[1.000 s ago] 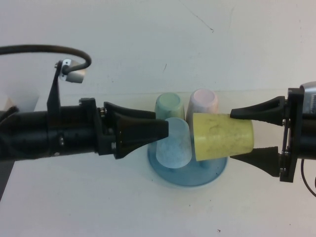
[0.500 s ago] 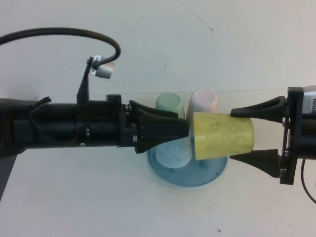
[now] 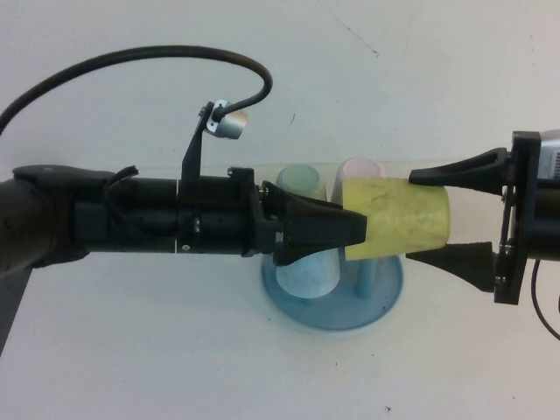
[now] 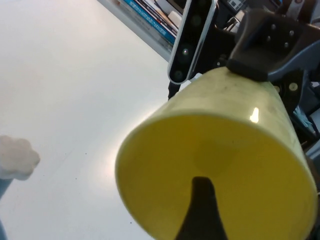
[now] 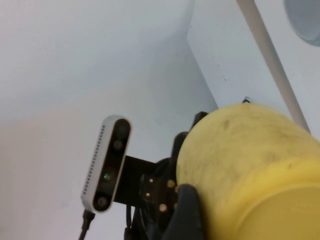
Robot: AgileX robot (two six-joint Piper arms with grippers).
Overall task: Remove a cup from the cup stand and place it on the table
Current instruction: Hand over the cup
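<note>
We have the cup (image 3: 398,227) lying on its side in the air above the stand (image 3: 385,293), held across its closed end by our right gripper (image 3: 418,219), whose fingers press on opposite sides of the wall. Our left gripper (image 3: 359,232) sits at the cup's open mouth with its jaws spread wide; in the left wrist view one finger (image 4: 200,210) reaches into the yellow opening, so a handover looks to be in hand, though nothing there is clamped yet. The main risk we see is at the rim: if our left jaws close with only a shallow bite on the thin wall, the cup could squirm out or flex and pop free once our right gripper lets go. Releasing on the right before the left grip is firm would drop the cup onto the stand below, where it could knock the blue cup (image 3: 306,271), or the green (image 3: 297,184) and pink (image 3: 360,171) ones behind it, off their pegs. Pushing our left arm further in could also shove the cup out of the right fingers. The cup is well clear of the table (image 3: 131,350), so any slip means a fall and a roll across the smooth white surface.
</note>
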